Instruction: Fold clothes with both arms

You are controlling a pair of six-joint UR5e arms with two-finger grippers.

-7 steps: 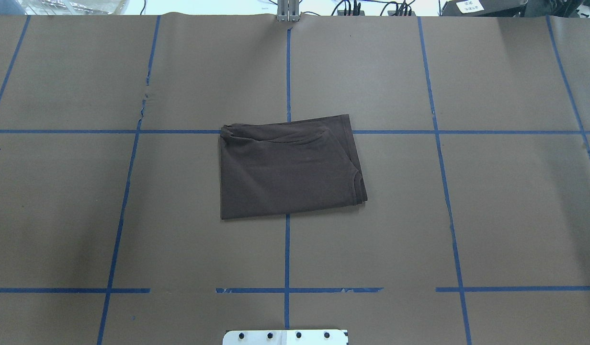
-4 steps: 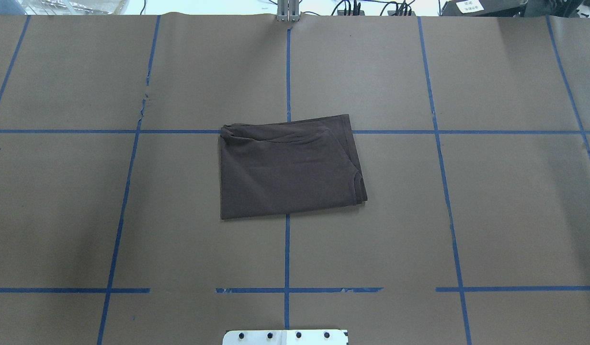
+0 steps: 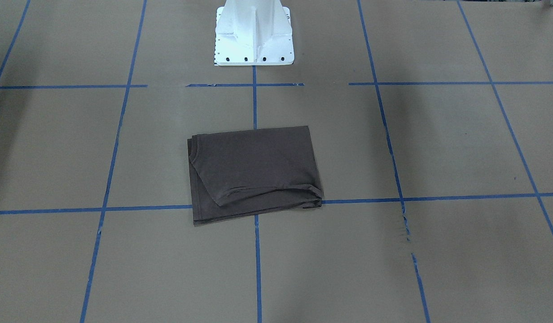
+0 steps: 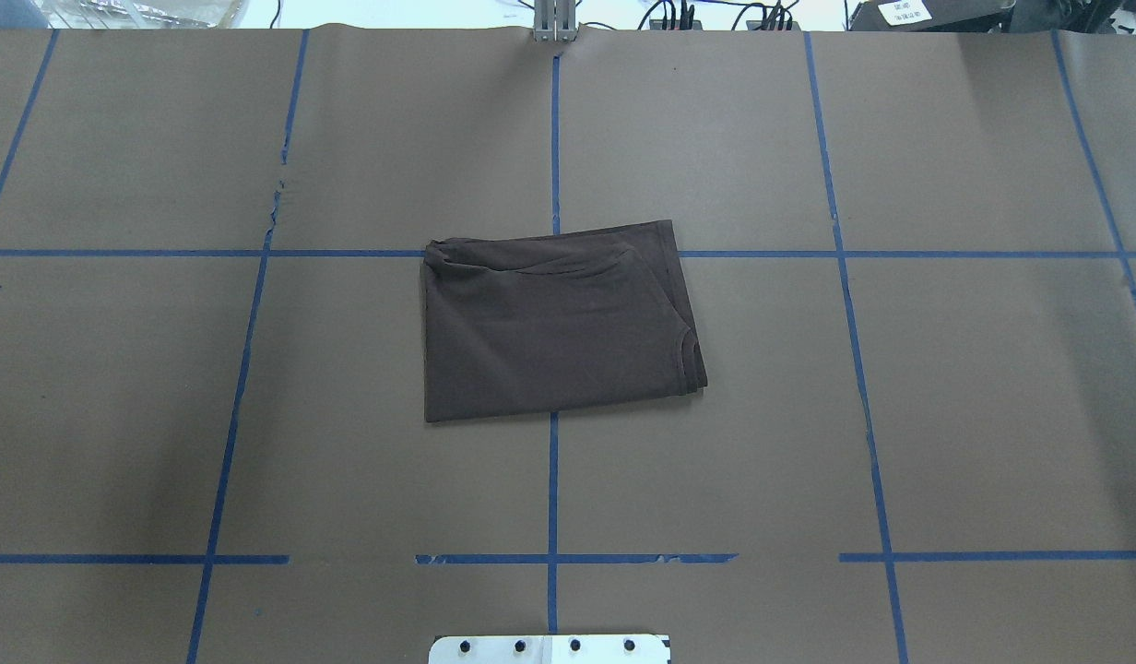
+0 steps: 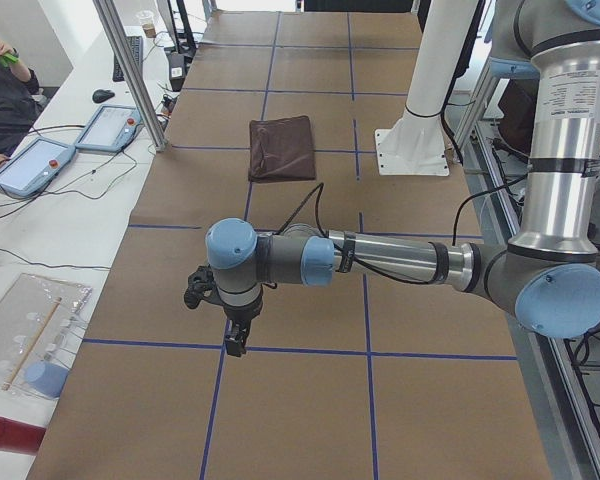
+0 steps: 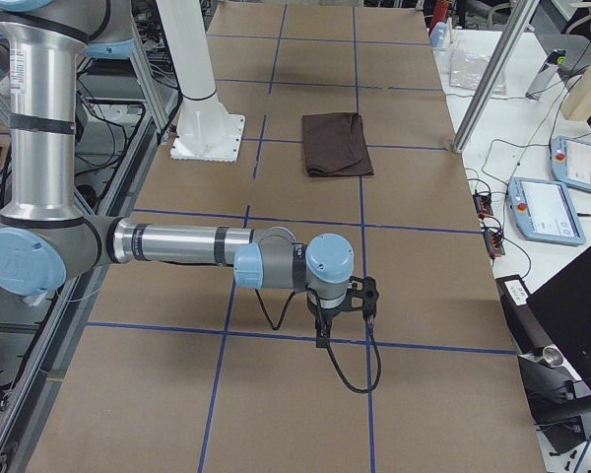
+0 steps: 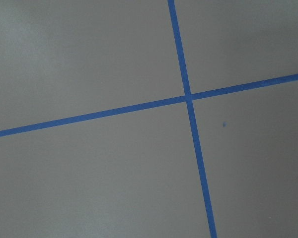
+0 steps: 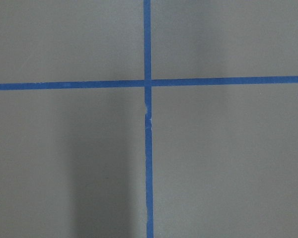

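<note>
The dark brown T-shirt (image 4: 554,323) lies folded into a compact rectangle at the table's middle, also in the front view (image 3: 254,172). Its collar edge shows at the fold's right side in the overhead view. Both arms are held far from it. My left gripper (image 5: 237,340) hangs over a blue tape crossing near the table's left end; I cannot tell if it is open or shut. My right gripper (image 6: 322,333) hangs over a tape crossing near the table's right end; I cannot tell its state either. Neither gripper shows in the overhead or front views.
The white mounting pedestal (image 3: 254,33) stands on the robot's side of the shirt. Blue tape lines (image 4: 552,489) grid the brown paper cover, which has a small tear (image 4: 276,198). Tablets (image 5: 32,165) and a person sit at the side bench.
</note>
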